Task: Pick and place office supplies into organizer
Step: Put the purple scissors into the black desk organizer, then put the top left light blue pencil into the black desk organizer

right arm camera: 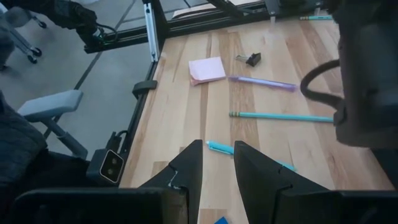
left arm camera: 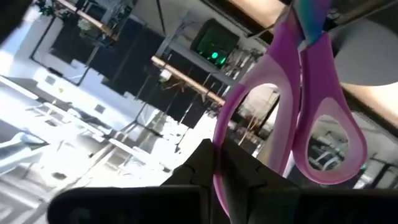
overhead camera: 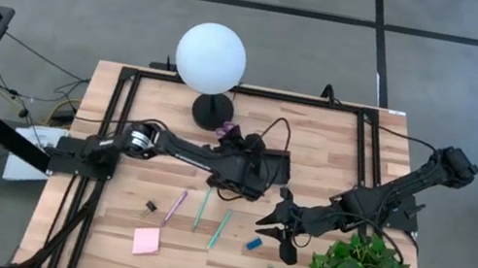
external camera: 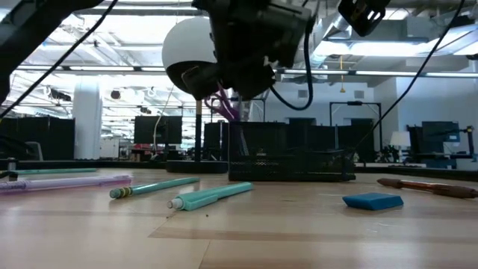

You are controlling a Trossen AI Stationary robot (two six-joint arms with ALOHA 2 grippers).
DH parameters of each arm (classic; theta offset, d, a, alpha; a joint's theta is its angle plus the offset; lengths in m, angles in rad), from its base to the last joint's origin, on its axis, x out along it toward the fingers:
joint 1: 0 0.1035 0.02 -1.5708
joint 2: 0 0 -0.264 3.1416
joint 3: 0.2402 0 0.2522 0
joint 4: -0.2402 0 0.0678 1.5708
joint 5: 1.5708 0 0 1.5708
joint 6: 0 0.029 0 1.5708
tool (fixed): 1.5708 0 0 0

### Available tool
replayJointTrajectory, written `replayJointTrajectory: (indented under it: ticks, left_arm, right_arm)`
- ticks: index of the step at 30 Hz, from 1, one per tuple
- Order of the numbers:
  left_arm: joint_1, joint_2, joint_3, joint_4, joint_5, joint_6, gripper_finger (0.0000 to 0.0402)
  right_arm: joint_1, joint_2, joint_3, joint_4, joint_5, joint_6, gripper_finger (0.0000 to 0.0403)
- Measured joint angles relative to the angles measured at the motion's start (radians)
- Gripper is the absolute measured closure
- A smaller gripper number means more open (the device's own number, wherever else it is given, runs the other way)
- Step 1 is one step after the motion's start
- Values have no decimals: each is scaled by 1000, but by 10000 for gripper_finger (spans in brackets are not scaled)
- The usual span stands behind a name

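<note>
Over the black organizer point(overhead camera: 265, 166) at mid-worktop, the left end effector point(left arm camera: 217, 168) is clamped tight on the purple-handled scissors point(left arm camera: 292, 106), pinching one handle loop; in the low view the handles hang just above the tray. Nearer the front edge, two teal pens point(overhead camera: 202, 207) and a purple pen point(overhead camera: 175, 206) lie side by side, the pink sticky-note pad point(overhead camera: 146, 241) and a black clip point(overhead camera: 150, 206) close by. Right end effector point(overhead camera: 275, 221) hovers near the blue eraser point(overhead camera: 253, 244), fingers narrowly apart, holding nothing.
</note>
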Motion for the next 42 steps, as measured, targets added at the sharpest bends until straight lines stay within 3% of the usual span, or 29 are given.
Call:
replayJointTrajectory:
  ticks: [5, 12, 22, 32, 37, 39, 42]
  left_arm:
    - [-1, 11, 1, 5, -17, -1, 392]
    - [-2, 13, 0, 4, 32, -43, 348]
    - [-7, 9, 13, 4, -12, -212, 305]
    - [-26, -171, 40, 2, 131, -357, 302]
    - [-28, -272, 36, 74, 438, -457, 302]
    - [-29, -276, 34, 70, 438, -491, 303]
    - [-32, -276, 34, 33, 321, -503, 308]
  right_arm:
    - [0, 0, 0, 0, 0, 0, 315]
    - [-2, 0, 0, 0, 0, 0, 315]
    - [-2, 0, 0, 0, 0, -1, 315]
    - [-2, 0, 0, 0, 0, -1, 315]
    - [-12, 0, 0, 0, 3, -2, 315]
    - [-21, 0, 0, 1, 5, -1, 315]
    - [-30, 0, 0, 6, 8, -1, 315]
